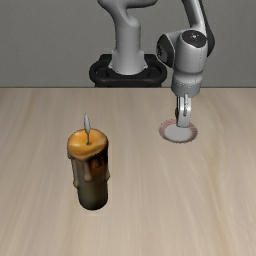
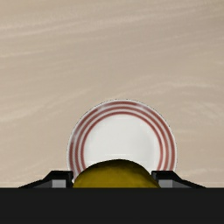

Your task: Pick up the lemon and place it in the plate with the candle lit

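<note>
Gripper (image 2: 112, 178): clenched on the lemon (image 2: 109, 172). Both fingertips (image 2: 59, 178) press its flanks from two sides. Lemon rides clear of the surface, dull yellow, rounded.

Plate (image 2: 87, 131): white with red rings at the rim, lying directly under the held lemon. In the exterior view the hand hangs just above it, the arm coming down from 12 o'clock.

Candle (image 1: 89, 168): brown, drippy wax with a pale tip. It stands on the table (image 1: 35, 120) at about 8 o'clock from the plate, well apart from it and not on it. Cannot tell whether it burns.

Judgement: carry looks done, lowering and release remain.

Risks:
- Release from this height: a round fruit could bounce or roll over the shallow rim onto the table.
- The lemon appears to sit roughly over the plate's centre, but an off-centre drop could tip it out.
- Opening before the descent ends would cause either.
</note>
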